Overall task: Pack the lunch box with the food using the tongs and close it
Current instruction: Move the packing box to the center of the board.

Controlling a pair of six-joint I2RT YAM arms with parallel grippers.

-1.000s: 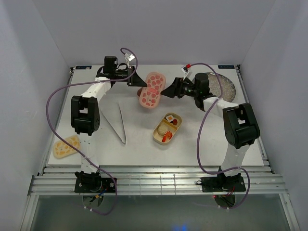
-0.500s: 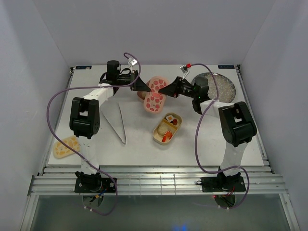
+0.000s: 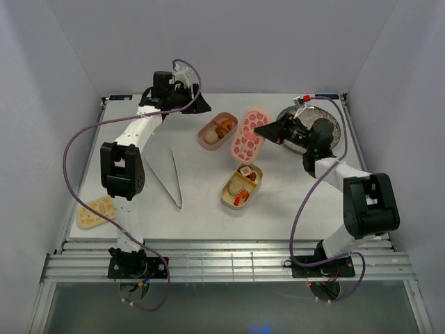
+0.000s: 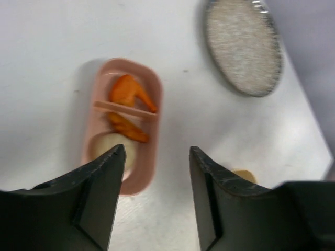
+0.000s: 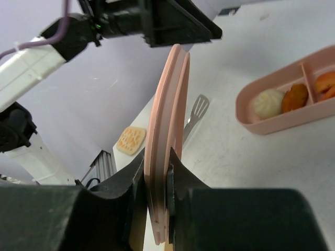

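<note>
The pink lid (image 3: 249,134) of the lunch box hangs tilted over the table's middle, and my right gripper (image 3: 263,130) is shut on its right edge; the right wrist view shows that lid (image 5: 165,157) edge-on between the jaws of my right gripper (image 5: 155,172). My left gripper (image 3: 202,105) is open, above and behind the pink tray (image 3: 217,130), with nothing between its fingers. Below the left gripper (image 4: 157,151) that tray (image 4: 125,125) holds orange food (image 4: 131,94) and a cream bun (image 4: 111,149). The tan tray (image 3: 242,185) holds food too. The tongs (image 3: 167,177) lie on the table.
A tan lid (image 3: 96,211) lies at the near left corner. The grey speckled plate (image 3: 314,124) sits at the back right, under my right arm. Walls close the table in on three sides.
The left gripper has opened, let go of the pink lid and drawn back a little. The right gripper has shut on the lid and carried it right, uncovering the pink tray.
</note>
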